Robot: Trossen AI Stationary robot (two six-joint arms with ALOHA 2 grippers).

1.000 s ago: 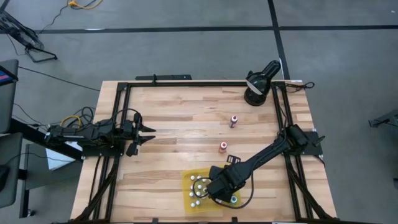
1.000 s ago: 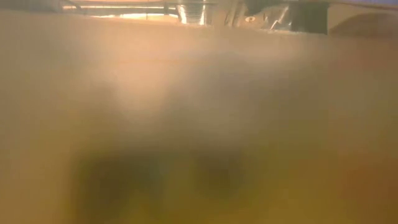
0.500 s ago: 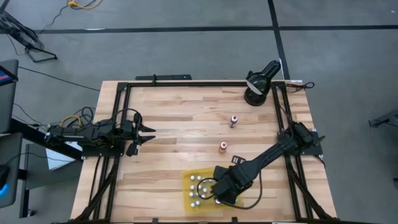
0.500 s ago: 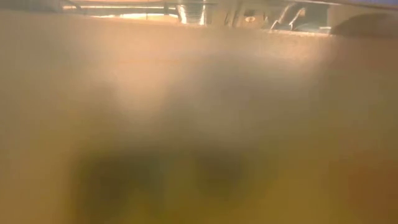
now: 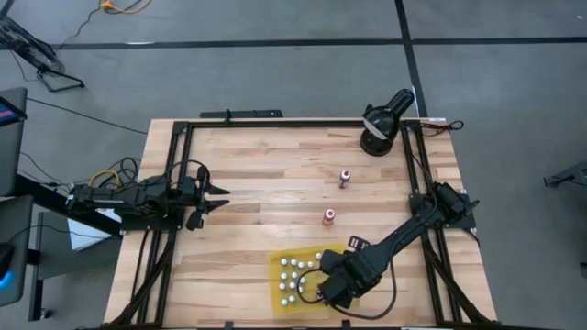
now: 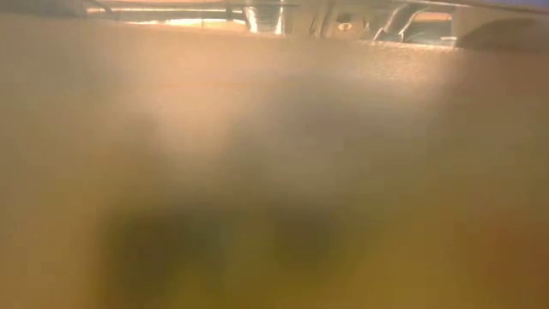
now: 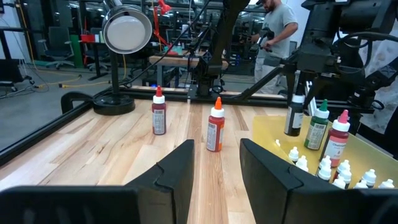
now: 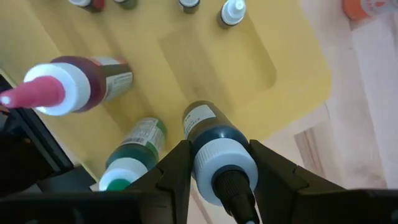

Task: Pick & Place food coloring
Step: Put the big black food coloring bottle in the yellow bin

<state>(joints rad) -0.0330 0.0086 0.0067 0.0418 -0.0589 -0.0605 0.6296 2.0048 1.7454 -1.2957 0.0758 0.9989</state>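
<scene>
**Right end effector grips a dark-capped bottle over the yellow tray**

The wooden table (image 5: 266,183) fills the middle of the high view, framed in black rails. The left arm waits at the middle left of that view, its left end effector (image 5: 218,197) parted with nothing between its fingers; in the left wrist view the fingers (image 7: 177,171) stand apart over bare wood. The right arm reaches from the right edge down to the lower centre, where the right end effector (image 5: 323,290) hangs over the right part of the yellow tray (image 5: 277,266).

In the right wrist view its fingers (image 8: 175,168) press on both sides of a dark teal bottle (image 8: 214,140) with a pale collar and a dark nozzle, held above the tray (image 8: 249,56).

A black lamp (image 5: 381,124) stands at the upper right of the table.

The food coloring (image 5: 292,275) sits mostly on the tray as a cluster of white-capped bottles. Beside the held one, a green bottle (image 8: 134,149) and a pink-capped red bottle (image 8: 74,84) stand on the tray. Two more bottles stand apart on bare wood: an orange bottle (image 5: 328,216) near the centre and a red bottle (image 5: 345,178) above it.

The low view is a blur.
</scene>
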